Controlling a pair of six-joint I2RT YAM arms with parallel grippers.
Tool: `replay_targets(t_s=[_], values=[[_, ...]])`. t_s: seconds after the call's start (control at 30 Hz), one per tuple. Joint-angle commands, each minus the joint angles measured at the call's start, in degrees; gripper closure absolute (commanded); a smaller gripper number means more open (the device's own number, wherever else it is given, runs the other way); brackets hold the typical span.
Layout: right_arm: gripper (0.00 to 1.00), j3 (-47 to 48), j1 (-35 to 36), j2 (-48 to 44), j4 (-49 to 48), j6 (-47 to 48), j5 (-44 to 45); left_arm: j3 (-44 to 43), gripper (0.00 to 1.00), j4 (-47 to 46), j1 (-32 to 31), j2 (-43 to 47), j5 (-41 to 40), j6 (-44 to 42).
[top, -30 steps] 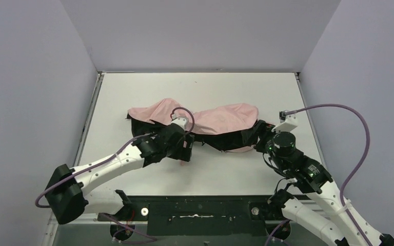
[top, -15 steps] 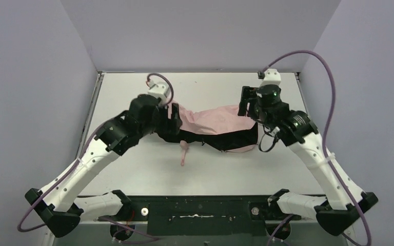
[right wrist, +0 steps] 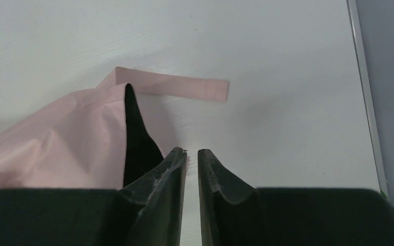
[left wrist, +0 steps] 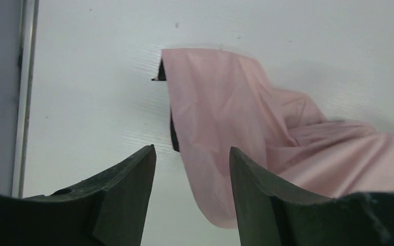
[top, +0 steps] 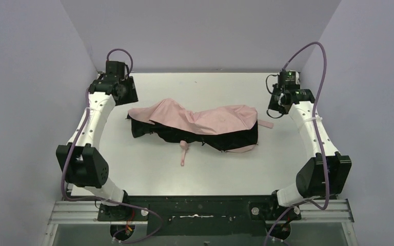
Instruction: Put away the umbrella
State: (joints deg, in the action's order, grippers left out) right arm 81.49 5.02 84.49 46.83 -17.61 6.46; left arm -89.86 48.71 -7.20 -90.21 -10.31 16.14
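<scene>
pink umbrella, perhaps black beneath; white table

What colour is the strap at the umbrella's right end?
The strap is pale pink, like the canopy; clearest in the right wrist view.

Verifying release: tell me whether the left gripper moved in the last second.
Yes. The left gripper went from the umbrella to the far-left corner of the table.

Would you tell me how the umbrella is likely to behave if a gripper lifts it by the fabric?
The umbrella would probably sag and flop, since it lies loose and wrinkled. It likely won't roll, sprawled flat across the table. The wrist loop and strap would likely dangle.
</scene>
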Motion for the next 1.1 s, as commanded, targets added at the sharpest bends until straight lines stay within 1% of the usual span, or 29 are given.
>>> replay_targets(t_s=[0.0,0.1,0.2,0.23,0.27,0.37,0.43,0.5,0.8,1.0,1.07], values=[[0.86,-2.85,-4.33,2.17,-3.35,0.23,-4.69,-5.12,0.51,1.12,5.04,-5.98,-1.8,-1.41],[0.93,-3.8,-4.84,4.3,-3.67,-0.02,-6.02,-7.96,0.59,0.08,6.82,-10.81,-1.72,-2.6],[0.98,-5.16,-4.84,5.69,-4.22,-0.35,-5.2,-11.16,0.66,-0.95,6.87,-15.82,-3.86,-4.42],[1.0,-6.01,-4.84,6.04,-4.62,-0.65,-4.9,-12.72,0.7,-0.48,6.85,-17.83,-4.02,-4.85],[1.0,-7.07,-5.54,6.28,-5.23,-0.74,-4.86,-14.39,0.75,0.33,8.45,-19.64,-4.13,-5.23],[1.0,-9.97,-6.38,7.52,-6.61,-1.17,-5.23,-17.65,0.85,1.64,9.57,-24.52,-4.24,-6.95],[1.0,-11.47,-6.42,8.51,-7.4,-1.35,-5.48,-19.77,0.94,2.69,10.08,-27.19,-4.26,-8.3],[1.0,-11.97,-6.42,9.39,-7.95,-1.46,-5.75,-21.31,0.99,3.82,10.5,-29.63,-4.37,-9.1],[1.0,-11.51,-5.84,13.32,-6.45,0.1,-9.71,-24.13,1.0,4.98,10.81,-37.19,0.88,-10.68],[1.0,-11.86,-5.37,13.96,-5.28,0.82,-10.24,-25.33,1.0,3.71,10.89,-40.16,0.38,-12.15],[1.0,-12.12,-3.71,13.87,-5.09,0.67,-10.26,-26.31,1.0,3.66,10.87,-41.26,0.63,-12.31]])
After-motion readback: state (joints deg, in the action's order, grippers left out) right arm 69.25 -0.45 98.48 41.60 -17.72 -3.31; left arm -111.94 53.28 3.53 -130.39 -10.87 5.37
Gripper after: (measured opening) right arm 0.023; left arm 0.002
